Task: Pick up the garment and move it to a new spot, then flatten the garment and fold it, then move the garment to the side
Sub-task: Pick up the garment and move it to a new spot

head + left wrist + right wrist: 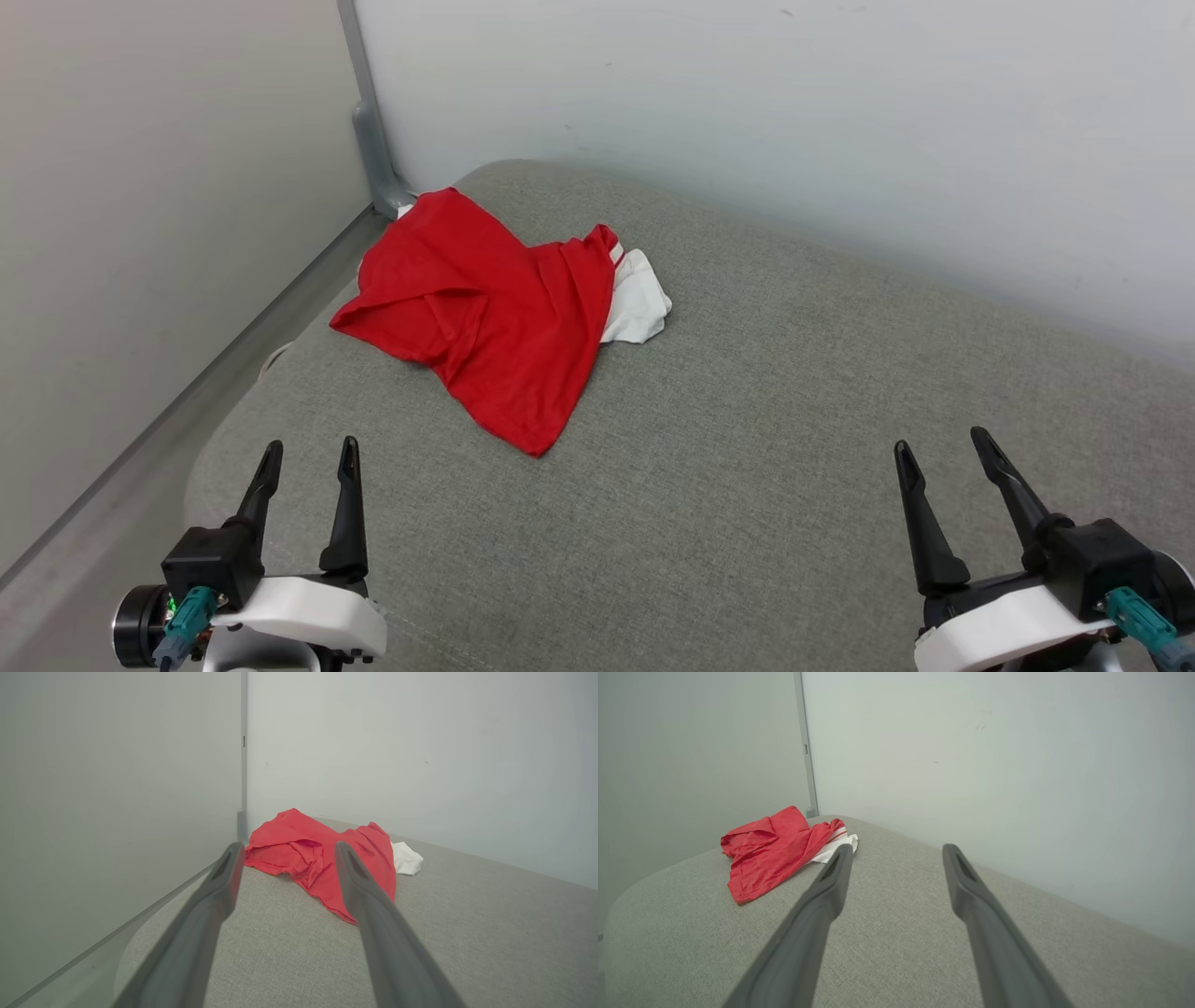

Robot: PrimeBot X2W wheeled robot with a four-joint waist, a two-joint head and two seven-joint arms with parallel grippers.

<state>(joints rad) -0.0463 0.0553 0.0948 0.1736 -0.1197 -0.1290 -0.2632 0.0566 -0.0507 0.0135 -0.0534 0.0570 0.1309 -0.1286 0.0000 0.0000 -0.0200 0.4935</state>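
Garment crumpled at the far left corner of the cushion; both claws apart, gripping nothing.

The garment (495, 317), red with a white sleeve (639, 299) showing at its right edge, lies bunched and folded over itself on the grey upholstered cushion (766, 420). It sits close to the corner where a metal post (369, 131) stands between two pale walls. The left claw (308, 446) hangs over the cushion's near left edge with its fingers spread, well short of the garment; in its wrist view the red cloth sits straight beyond the fingers. The right claw (938, 441) hangs at the near right, fingers likewise spread, well apart from the garment, which lies off to the left in its wrist view.
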